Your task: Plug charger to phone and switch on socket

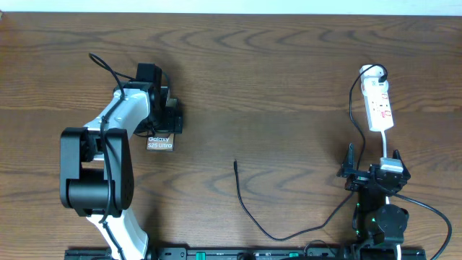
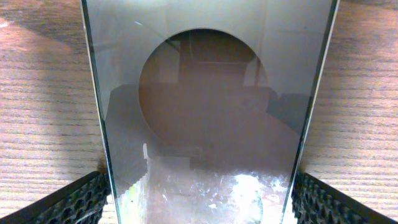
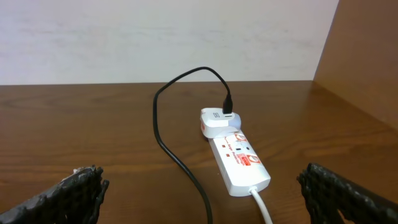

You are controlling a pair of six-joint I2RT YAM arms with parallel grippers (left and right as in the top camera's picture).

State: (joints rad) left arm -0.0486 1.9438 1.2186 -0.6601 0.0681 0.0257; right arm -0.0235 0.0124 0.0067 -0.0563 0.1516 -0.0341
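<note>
The phone point(image 1: 160, 142) lies flat on the table at the left, its "Galaxy S25 Ultra" lettering visible. My left gripper point(image 1: 170, 119) is over its far end. In the left wrist view the phone point(image 2: 205, 112) fills the gap between the fingers point(image 2: 199, 199), which press on both its long edges. The charger cable point(image 1: 245, 206) lies loose, its plug tip point(image 1: 235, 163) at mid table, apart from the phone. The white socket strip point(image 1: 380, 107) lies at the right. My right gripper point(image 1: 374, 173) is open and empty just in front of the strip point(image 3: 239, 160).
The charger cable point(image 3: 171, 149) runs to a white adapter point(image 3: 217, 121) plugged into the strip's far end. The strip's white cord point(image 3: 261, 205) runs toward the right gripper. A brown wall panel point(image 3: 367, 56) stands at the right.
</note>
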